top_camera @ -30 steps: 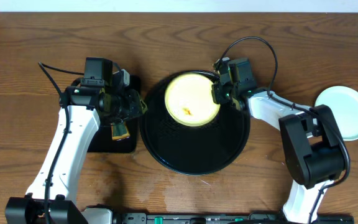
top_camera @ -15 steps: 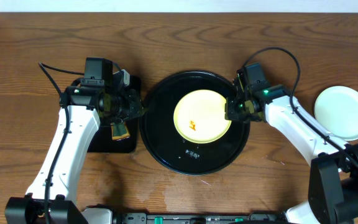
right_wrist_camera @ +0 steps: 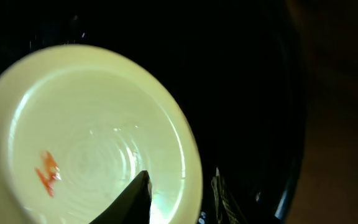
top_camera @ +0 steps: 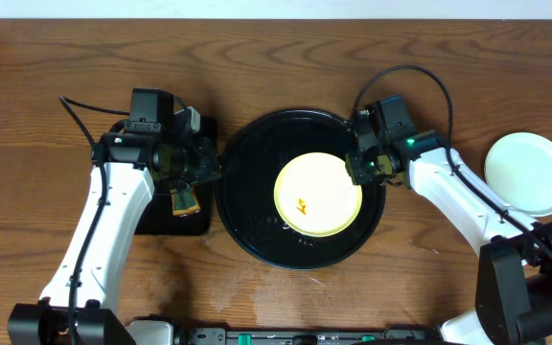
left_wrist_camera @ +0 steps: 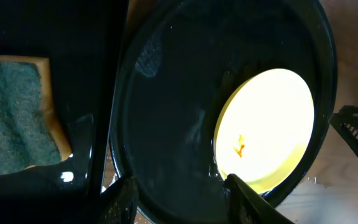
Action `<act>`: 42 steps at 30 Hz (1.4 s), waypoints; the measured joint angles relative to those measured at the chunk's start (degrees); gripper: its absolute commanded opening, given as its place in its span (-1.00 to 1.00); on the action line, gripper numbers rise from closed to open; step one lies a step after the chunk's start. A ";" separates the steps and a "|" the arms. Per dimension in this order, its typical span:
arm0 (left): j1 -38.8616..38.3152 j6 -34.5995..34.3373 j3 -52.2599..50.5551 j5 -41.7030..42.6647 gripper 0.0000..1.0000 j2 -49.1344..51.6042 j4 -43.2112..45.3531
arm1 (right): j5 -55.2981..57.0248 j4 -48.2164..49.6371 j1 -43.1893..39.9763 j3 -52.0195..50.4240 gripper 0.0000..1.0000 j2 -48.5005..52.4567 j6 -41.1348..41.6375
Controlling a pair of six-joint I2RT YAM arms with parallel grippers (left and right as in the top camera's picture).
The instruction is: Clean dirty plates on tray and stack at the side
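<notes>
A pale yellow dirty plate [top_camera: 318, 195] with an orange smear [right_wrist_camera: 47, 173] lies flat inside the round black tray [top_camera: 257, 225], right of its middle. My right gripper [top_camera: 357, 171] is open at the plate's right rim. One finger [right_wrist_camera: 138, 196] hangs over the plate and the other [right_wrist_camera: 224, 200] stands outside the rim, with a gap on both sides. My left gripper [top_camera: 209, 165] is open above the tray's left rim [left_wrist_camera: 120, 143], which runs under the gap between its fingers. In the left wrist view the plate [left_wrist_camera: 266, 124] shows at the right.
A green sponge [top_camera: 184, 199] lies on a small rectangular black tray [top_camera: 175, 225] under my left arm. A pale mint-white plate [top_camera: 530, 173] sits on the wooden table at the far right. Water drops glisten on the round tray's floor [top_camera: 290, 233].
My right gripper carried the yellow plate from the tray's upper part down to its right-centre, then parted its jaws off the rim. The left arm has not moved.
</notes>
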 measured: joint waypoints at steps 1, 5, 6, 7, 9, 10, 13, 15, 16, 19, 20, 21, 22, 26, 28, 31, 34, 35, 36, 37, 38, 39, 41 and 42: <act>0.00 0.00 0.00 0.02 0.01 0.00 -0.02 | 0.04 0.00 0.00 0.00 -0.38 0.00 -3.02; 0.00 0.26 0.00 -0.74 0.01 0.00 -1.25 | 0.17 0.00 0.02 0.02 -0.39 1.55 -8.72; 0.00 0.31 0.00 -1.51 0.01 0.00 -1.84 | 0.00 -0.04 0.00 0.02 -0.40 2.43 -9.55; 0.00 0.44 0.00 -2.25 0.02 0.00 -2.38 | -0.42 -0.15 0.00 0.02 -0.41 3.56 -10.25; 0.00 0.50 0.00 -3.74 0.01 0.00 -3.28 | -2.21 -0.39 0.00 0.00 -0.61 5.68 -11.30; 0.00 0.57 0.00 -4.42 0.02 0.00 -3.50 | -3.17 -0.33 0.00 0.00 -0.75 6.54 -11.47; 0.00 0.87 0.00 -5.86 0.02 0.00 -3.69 | -4.68 0.20 0.02 0.00 -0.98 8.20 -10.27; 0.00 0.90 0.00 -6.27 0.03 0.00 -3.74 | -3.98 0.15 0.02 0.00 -0.98 8.31 -6.69; 0.00 0.90 0.00 -6.56 0.03 0.00 -3.74 | -3.06 0.02 0.07 0.02 -0.98 8.28 -4.20; 0.00 0.94 0.00 -7.96 0.03 0.00 -3.93 | -1.20 -1.33 0.07 0.09 -0.98 8.24 3.69; 0.00 0.94 0.00 -8.61 0.03 0.00 -4.11 | -0.68 -2.14 0.04 0.15 -0.98 8.22 6.78; 0.00 0.92 0.00 -9.18 0.02 0.00 -4.33 | -0.22 -2.69 0.04 0.20 -0.98 8.22 9.01; 0.00 0.92 0.00 -9.99 0.02 0.00 -4.48 | 0.20 -3.17 0.04 0.20 -0.98 8.22 11.52; 0.00 0.90 -0.17 -12.61 0.03 -0.02 -4.04 | 1.09 -3.67 -0.04 0.20 -0.52 8.22 17.49; 0.00 0.81 -0.98 -14.95 0.03 0.00 -3.10 | 2.05 -3.52 -0.04 0.20 -0.39 8.24 18.51; 0.00 -0.79 -3.32 -18.38 0.03 0.13 -1.16 | 3.04 -2.99 -0.04 0.20 -0.39 8.24 17.73; 0.00 -2.47 -5.88 -20.17 0.03 1.81 2.36 | 3.61 -2.93 -0.04 0.20 -0.39 8.24 16.02; -0.02 -2.75 -6.45 -20.46 0.03 2.43 3.37 | 3.65 -2.93 -0.04 0.20 -0.39 8.24 15.72; -0.02 -3.10 -7.26 -20.83 0.03 3.41 4.66 | 3.67 -2.93 -0.04 0.20 -0.39 8.24 15.45; -0.02 -3.41 -7.91 -21.14 0.03 4.33 5.66 | 3.69 -2.91 -0.04 0.20 -0.39 8.24 15.23; -0.02 -3.54 -8.57 -21.44 0.03 5.46 6.69 | 3.74 -2.91 -0.04 0.20 -0.39 8.24 15.04; -0.02 -3.69 -8.94 -21.73 0.02 6.71 7.58 | 3.80 -2.91 -0.04 0.20 -0.39 8.24 14.86; -0.02 -4.13 -9.31 -22.73 -0.07 9.22 9.27 | 3.85 -2.89 -0.04 0.20 -0.39 8.24 14.58; -0.02 -4.39 -9.33 -23.23 -0.13 10.36 10.21 | 3.85 -2.89 -0.04 0.20 -0.39 8.24 14.43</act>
